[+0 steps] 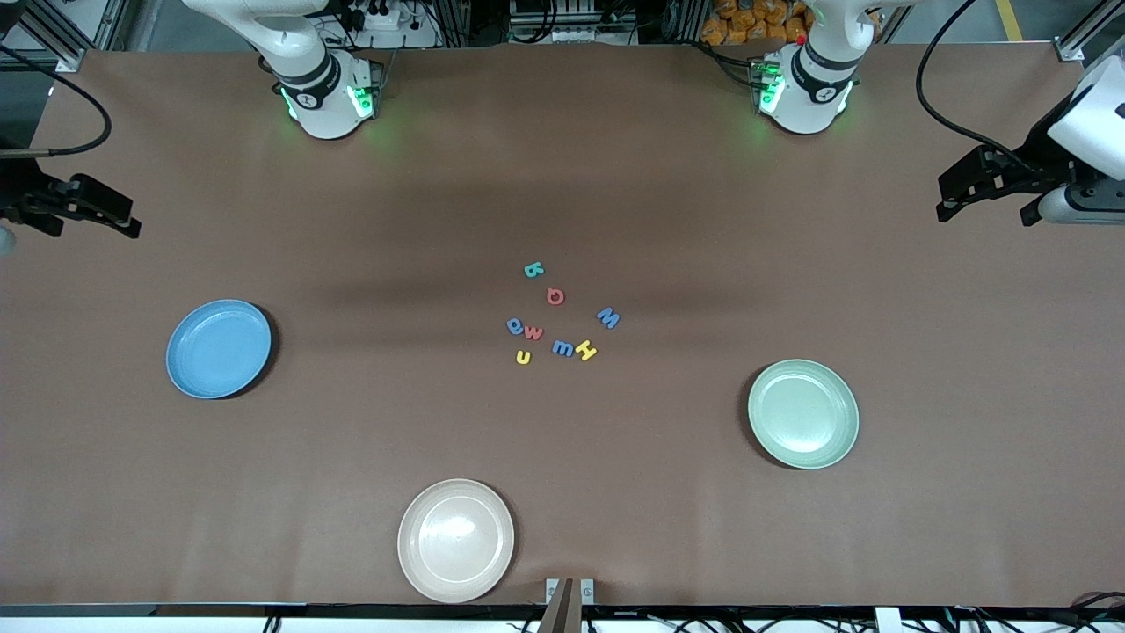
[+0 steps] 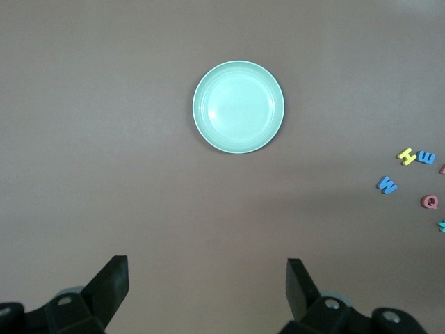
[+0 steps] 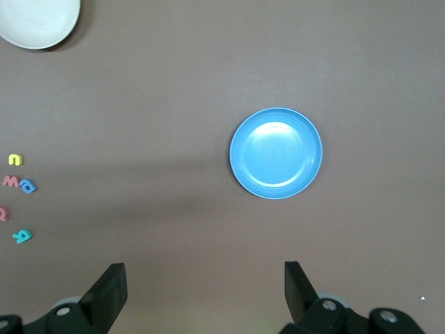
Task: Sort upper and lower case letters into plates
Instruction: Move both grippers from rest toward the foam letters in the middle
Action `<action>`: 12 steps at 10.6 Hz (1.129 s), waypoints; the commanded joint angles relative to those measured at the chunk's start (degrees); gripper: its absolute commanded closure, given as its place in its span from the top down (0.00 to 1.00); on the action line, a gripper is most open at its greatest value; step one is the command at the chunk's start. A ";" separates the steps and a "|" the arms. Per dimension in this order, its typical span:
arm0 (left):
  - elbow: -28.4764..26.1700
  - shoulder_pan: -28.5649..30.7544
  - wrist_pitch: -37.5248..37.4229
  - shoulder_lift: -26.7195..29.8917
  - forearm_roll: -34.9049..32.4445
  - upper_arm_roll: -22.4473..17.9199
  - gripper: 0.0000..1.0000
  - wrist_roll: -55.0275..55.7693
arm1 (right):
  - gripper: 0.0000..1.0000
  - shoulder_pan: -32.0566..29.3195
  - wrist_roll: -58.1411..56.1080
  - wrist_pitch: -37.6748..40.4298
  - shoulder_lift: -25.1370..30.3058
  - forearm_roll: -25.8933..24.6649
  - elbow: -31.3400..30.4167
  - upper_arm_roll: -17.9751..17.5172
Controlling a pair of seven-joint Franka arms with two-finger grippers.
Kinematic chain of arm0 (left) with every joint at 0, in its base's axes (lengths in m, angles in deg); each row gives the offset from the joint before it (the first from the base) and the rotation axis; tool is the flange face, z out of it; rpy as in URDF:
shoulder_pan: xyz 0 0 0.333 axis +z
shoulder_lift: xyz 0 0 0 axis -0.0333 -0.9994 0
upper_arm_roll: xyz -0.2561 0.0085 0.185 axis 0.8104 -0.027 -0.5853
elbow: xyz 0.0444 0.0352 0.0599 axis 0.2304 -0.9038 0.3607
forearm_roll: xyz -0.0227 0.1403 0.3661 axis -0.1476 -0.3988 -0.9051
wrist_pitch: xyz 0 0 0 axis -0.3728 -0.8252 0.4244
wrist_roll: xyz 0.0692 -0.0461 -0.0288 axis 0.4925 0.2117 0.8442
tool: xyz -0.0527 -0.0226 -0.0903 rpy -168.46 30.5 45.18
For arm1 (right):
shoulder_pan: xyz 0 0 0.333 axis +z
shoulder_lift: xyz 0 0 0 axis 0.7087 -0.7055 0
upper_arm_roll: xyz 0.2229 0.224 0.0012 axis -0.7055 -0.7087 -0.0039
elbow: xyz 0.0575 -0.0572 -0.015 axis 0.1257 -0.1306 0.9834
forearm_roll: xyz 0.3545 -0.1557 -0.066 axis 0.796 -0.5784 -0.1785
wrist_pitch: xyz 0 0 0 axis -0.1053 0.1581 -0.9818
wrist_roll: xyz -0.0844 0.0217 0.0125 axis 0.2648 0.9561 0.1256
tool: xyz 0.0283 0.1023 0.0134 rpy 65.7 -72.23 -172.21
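Eight letters [image 1: 562,312] mid-table between blue plate [image 1: 219,348] and mint plate [image 1: 802,412]; both grippers' jaws spread.

Right hand [image 3: 201,296] spread wide above blue plate [image 3: 276,153], letters [image 3: 19,184] nearby

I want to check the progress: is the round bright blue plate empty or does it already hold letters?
Empty. The round bright blue plate shows a bare inside, also in the right wrist view.
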 commanded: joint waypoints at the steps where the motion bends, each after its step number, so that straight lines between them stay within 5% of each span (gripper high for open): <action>1: -0.71 0.45 -0.60 1.32 1.10 0.08 1.00 -0.11 | 1.00 -2.01 -0.83 0.36 1.31 1.30 -1.25 -0.23; 6: -1.32 -1.12 -0.25 -0.08 1.02 1.04 1.00 0.33 | 1.00 -1.84 -0.92 0.10 0.70 1.30 -1.70 -0.23; 12: -1.41 -13.42 5.89 -9.64 -0.75 3.07 1.00 25.32 | 1.00 -0.17 -0.92 -0.77 -3.07 1.38 -3.97 -0.50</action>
